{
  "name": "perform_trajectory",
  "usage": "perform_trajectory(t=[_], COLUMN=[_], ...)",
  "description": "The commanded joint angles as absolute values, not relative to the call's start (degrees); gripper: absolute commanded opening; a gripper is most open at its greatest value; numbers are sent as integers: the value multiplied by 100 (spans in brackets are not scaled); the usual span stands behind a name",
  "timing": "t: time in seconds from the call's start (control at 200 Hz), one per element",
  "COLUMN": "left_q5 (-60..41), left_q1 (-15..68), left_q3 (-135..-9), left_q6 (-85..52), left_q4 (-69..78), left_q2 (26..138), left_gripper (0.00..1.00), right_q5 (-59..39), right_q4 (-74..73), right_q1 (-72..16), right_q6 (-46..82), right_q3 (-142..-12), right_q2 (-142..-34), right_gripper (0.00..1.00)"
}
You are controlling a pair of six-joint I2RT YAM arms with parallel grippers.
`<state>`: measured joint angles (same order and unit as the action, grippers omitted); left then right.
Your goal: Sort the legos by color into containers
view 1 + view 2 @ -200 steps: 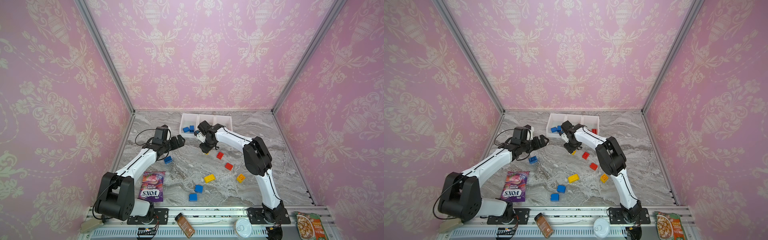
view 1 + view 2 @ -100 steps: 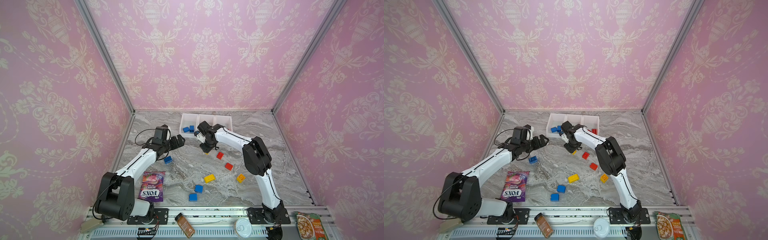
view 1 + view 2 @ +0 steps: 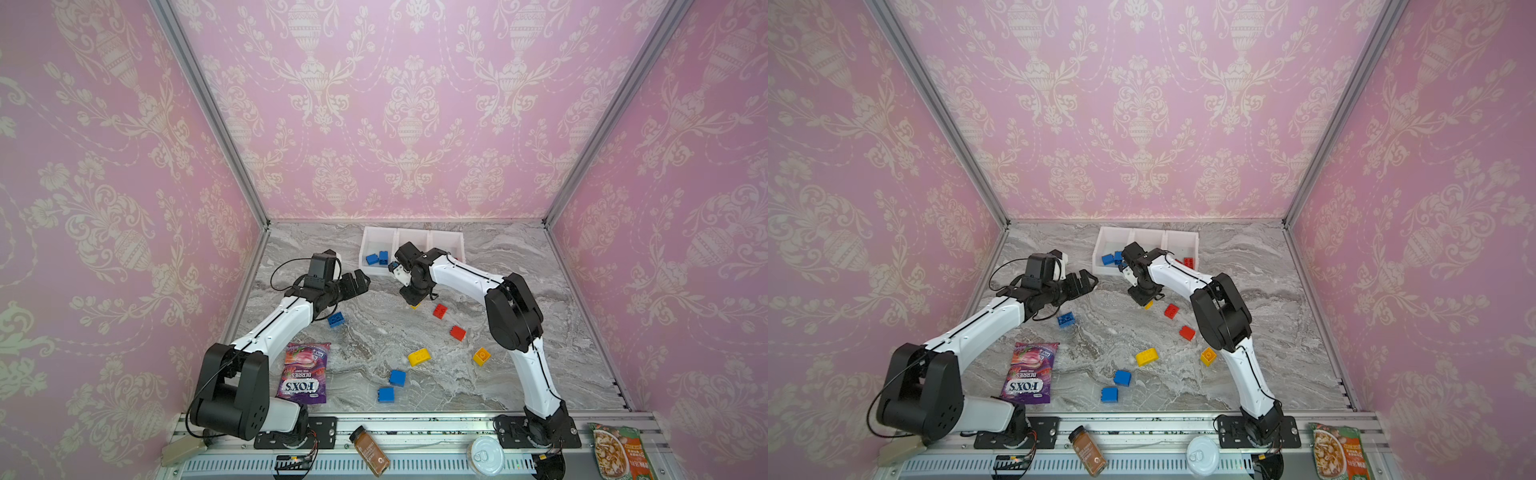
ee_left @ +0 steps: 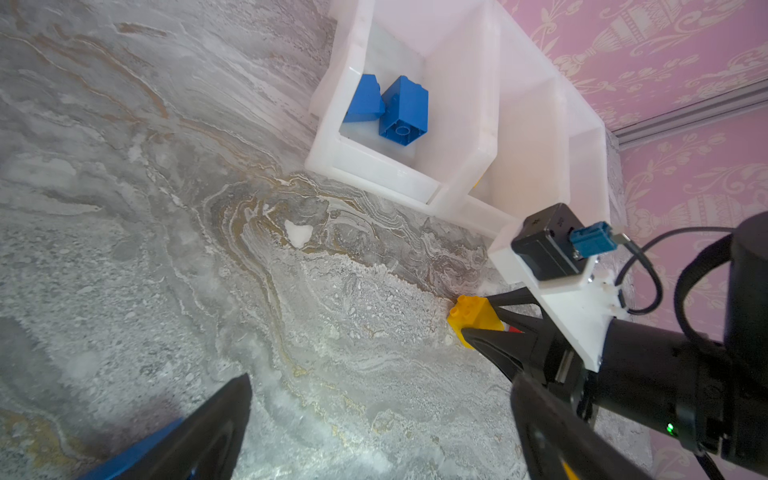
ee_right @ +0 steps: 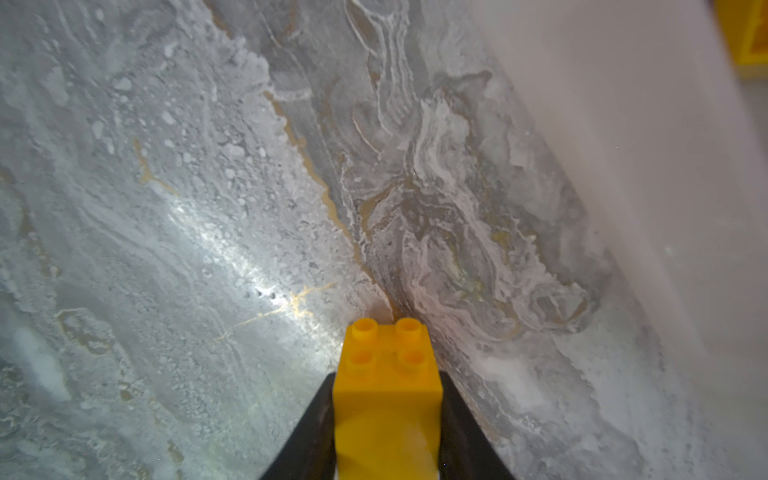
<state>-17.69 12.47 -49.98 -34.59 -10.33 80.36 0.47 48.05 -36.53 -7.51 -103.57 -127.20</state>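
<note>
Marbled grey tabletop (image 3: 374, 332) sits just beneath the square yellow brick (image 5: 388, 386) clamped in the jaws of the right gripper (image 4: 480, 316), so raise it straight up, clearing the near wall of the white bins (image 3: 377, 237), before crossing to the middle bin (image 4: 528, 137); the left gripper (image 3: 360, 282) hangs wide open and empty.

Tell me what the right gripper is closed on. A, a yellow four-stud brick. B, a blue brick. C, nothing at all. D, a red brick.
A: in the right wrist view the right gripper has its black fingers pressed against both sides of a yellow four-stud brick, studs facing the camera.
</note>
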Motion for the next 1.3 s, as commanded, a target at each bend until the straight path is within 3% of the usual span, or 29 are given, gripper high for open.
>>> perform_trajectory(t=[0.0, 0.435, 0.886, 1.296], left_q5=[-1846, -1871, -1868, -1819], left_q1=[1196, 1197, 1203, 1204], left_q3=[-5058, -4983, -4871, -4869], left_q6=[-3507, -3478, -3480, -3467], left_q4=[-1066, -1045, -1054, -1117], left_q2=[8095, 8046, 7912, 7849], left_gripper=[99, 99, 99, 99], right_q5=[34, 315, 533, 759], right_q4=[5043, 5287, 5586, 4923], right_q1=[-3711, -3674, -3207, -2890], right_q6=[-670, -572, -458, -334], right_q3=[-10602, -11476, -13684, -13794], right_q2=[-12382, -12290, -13558, -14100], right_gripper=[37, 37, 38, 38])
